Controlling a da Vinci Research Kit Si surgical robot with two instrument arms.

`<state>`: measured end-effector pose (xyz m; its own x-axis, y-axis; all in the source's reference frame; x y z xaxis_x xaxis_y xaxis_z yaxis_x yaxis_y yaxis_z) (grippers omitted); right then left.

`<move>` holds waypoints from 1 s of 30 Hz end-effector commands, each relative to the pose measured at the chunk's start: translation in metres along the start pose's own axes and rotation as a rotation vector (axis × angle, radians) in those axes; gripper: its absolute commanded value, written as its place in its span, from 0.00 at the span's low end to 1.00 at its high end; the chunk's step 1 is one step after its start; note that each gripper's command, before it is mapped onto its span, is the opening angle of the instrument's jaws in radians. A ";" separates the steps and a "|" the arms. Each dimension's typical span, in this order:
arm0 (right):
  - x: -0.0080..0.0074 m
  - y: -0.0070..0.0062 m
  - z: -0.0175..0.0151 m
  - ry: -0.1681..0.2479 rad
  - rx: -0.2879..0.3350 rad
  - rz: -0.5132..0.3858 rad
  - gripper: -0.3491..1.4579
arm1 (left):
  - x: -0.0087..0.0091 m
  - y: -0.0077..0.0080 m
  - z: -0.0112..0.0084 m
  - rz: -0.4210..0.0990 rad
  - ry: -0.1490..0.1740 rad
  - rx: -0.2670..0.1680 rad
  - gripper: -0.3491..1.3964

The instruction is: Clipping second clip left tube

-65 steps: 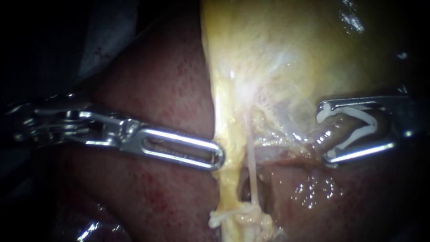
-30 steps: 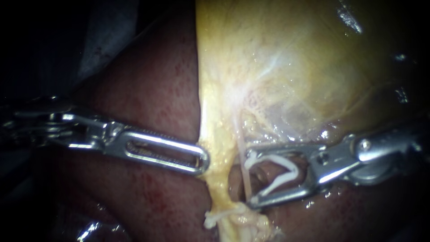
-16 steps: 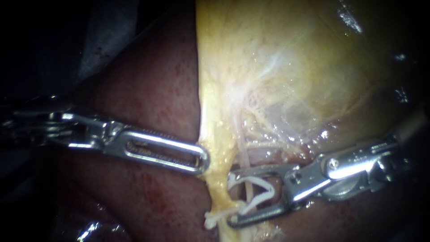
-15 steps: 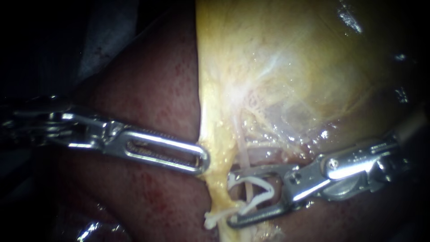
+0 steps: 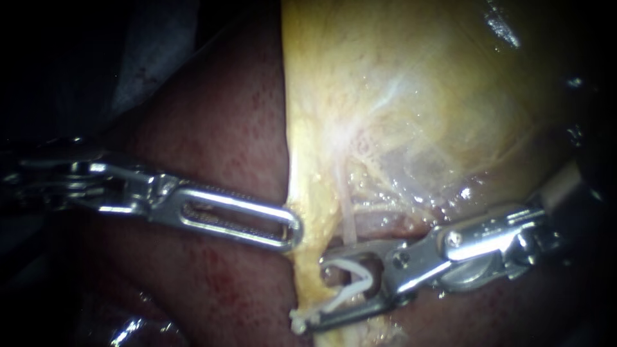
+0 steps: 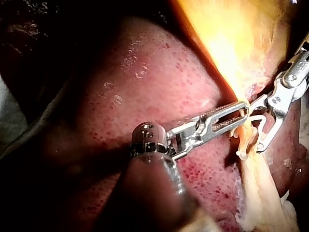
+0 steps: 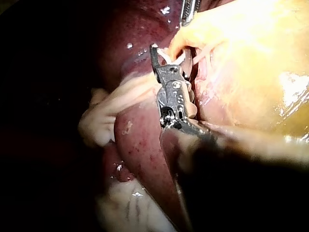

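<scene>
A thin pale tube [image 5: 347,222] runs down from the yellow gallbladder [image 5: 418,96] and passes between the jaws of my right instrument [image 5: 313,293]. Those jaws stand apart and hold a white clip [image 5: 353,283], whose legs lie on either side of the tube. My left instrument [image 5: 297,231] is shut on the gallbladder's yellow edge just left of the tube. In the left wrist view my left instrument [image 6: 244,110] grips that edge, with my right instrument [image 6: 256,128] and the clip [image 6: 259,121] just beyond it. In the right wrist view my right instrument [image 7: 170,50] reaches under the yellow tissue.
Dark red liver [image 5: 212,128] lies left of and below the gallbladder and under both shafts. The white end of a clip already placed across the yellow strand sits at the lower jaw's tip. My left instrument's tip [image 7: 189,9] shows just beyond my right instrument's jaws.
My right instrument has come in from the far right to the tube with the clip, then slid lower and further left along it. My left instrument has drawn the yellow edge slightly left.
</scene>
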<state>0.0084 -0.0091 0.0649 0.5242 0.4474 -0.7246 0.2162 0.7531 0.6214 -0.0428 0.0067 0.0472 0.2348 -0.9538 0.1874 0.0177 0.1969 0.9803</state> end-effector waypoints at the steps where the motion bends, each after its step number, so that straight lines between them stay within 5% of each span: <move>1: -0.0001 0.0000 0.0001 -0.001 0.006 0.001 0.47 | 0.0000 0.0000 0.0000 0.000 0.000 0.000 0.00; 17: -0.0003 0.0006 0.0011 -0.007 0.024 0.013 0.43 | -0.0001 0.0000 0.0001 0.000 0.000 -0.001 0.00; 21: -0.0003 0.0009 0.0012 -0.007 0.025 0.025 0.35 | -0.0001 0.0000 0.0001 0.000 -0.001 -0.001 0.00; 26: -0.0005 0.0016 0.0009 -0.011 0.035 0.070 0.08 | -0.0001 0.0000 0.0002 0.000 -0.001 -0.001 0.00; 30: -0.0008 0.0018 0.0008 -0.020 0.053 0.078 0.02 | -0.0001 0.0000 0.0002 0.000 -0.001 -0.001 0.00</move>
<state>0.0090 -0.0084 0.0669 0.5586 0.4951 -0.6655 0.2158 0.6879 0.6930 -0.0430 0.0067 0.0472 0.2340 -0.9539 0.1879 0.0184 0.1976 0.9801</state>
